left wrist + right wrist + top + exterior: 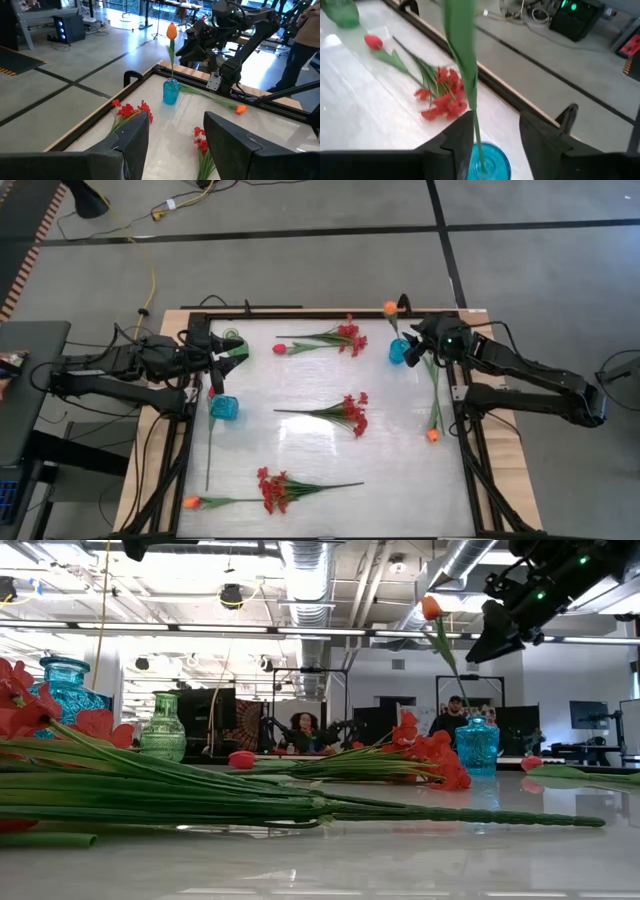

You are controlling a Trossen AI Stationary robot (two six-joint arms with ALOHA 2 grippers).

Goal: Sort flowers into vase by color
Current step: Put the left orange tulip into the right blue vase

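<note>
An orange tulip (390,308) stands upright with its stem in the right-hand blue vase (400,351), also seen in the low view as tulip (430,608) and vase (477,749). My right gripper (495,122) is open just above that vase (487,160), and the tulip's stem (476,127) rises between its fingers, close to one of them. My left gripper (175,120) is open and hovers at the table's left edge (215,358) near the green vase (232,342). A second blue vase (224,408) stands in front of it. My right gripper stands around the tulip's stem (475,120), which runs up along the inner side of one finger (462,132). Whether that finger touches the stem cannot be told. The stem stays upright in the blue vase.
Lying flat on the table are a red tulip (280,348) beside a red spray (347,336), a red spray (350,413) mid-table, and another red spray (274,490) with an orange tulip (190,502) near the front. One more orange tulip (432,435) lies along the right edge. People stand beyond the table.
</note>
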